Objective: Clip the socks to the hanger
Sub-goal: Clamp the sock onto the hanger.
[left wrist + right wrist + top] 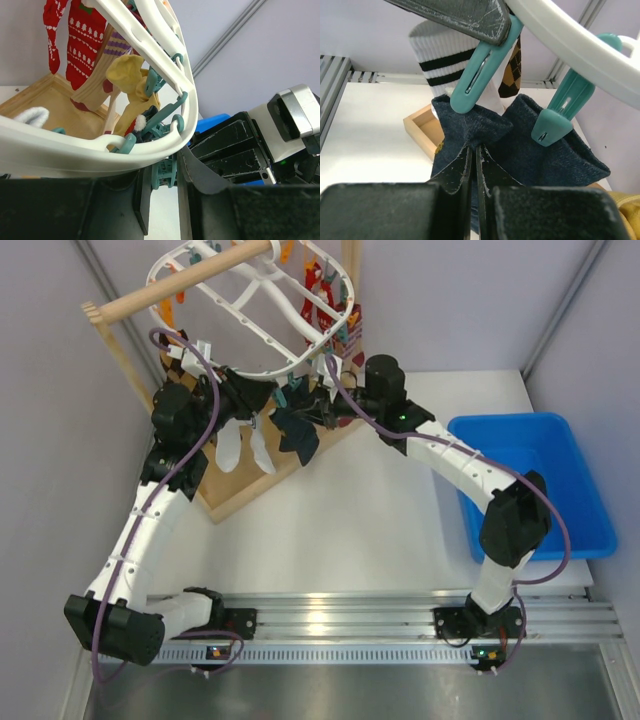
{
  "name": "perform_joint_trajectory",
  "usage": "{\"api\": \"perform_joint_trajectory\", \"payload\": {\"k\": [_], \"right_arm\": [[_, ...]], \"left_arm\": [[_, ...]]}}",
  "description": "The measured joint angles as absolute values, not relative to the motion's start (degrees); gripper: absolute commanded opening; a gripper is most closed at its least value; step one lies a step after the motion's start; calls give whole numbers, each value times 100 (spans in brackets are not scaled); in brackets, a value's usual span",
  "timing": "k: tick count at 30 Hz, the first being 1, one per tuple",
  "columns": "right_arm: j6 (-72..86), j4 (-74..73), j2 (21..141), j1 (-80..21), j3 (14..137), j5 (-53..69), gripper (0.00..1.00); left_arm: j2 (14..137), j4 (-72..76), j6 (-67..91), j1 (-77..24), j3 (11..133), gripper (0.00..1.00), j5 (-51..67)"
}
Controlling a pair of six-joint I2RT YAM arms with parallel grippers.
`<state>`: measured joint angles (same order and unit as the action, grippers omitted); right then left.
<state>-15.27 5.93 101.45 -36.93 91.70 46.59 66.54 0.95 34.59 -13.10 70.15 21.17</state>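
The white oval hanger hangs from a wooden rod, with several socks clipped to it. My left gripper sits under the rim, its fingers pressed on both sides of a teal clip. My right gripper is shut on the top edge of a dark navy sock, holding it up at that clip's mouth. A second teal clip grips the sock to the right. The sock hangs limp in the top view. A tan-yellow sock hangs further along the rim.
The wooden rod rises on posts from a wooden base under the hanger. White socks dangle beside my left arm. A white sock with black stripes hangs behind the navy sock. A blue bin stands at the right.
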Motion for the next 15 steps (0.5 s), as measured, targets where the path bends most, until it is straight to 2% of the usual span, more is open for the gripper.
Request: {"api": "perform_joint_trajectory", "payload": {"k": [15], "right_arm": [[-1315, 727, 10145, -3682, 9194, 4766, 0]], "left_arm": [[6654, 132, 3454, -1308, 7002, 0, 2141]]}}
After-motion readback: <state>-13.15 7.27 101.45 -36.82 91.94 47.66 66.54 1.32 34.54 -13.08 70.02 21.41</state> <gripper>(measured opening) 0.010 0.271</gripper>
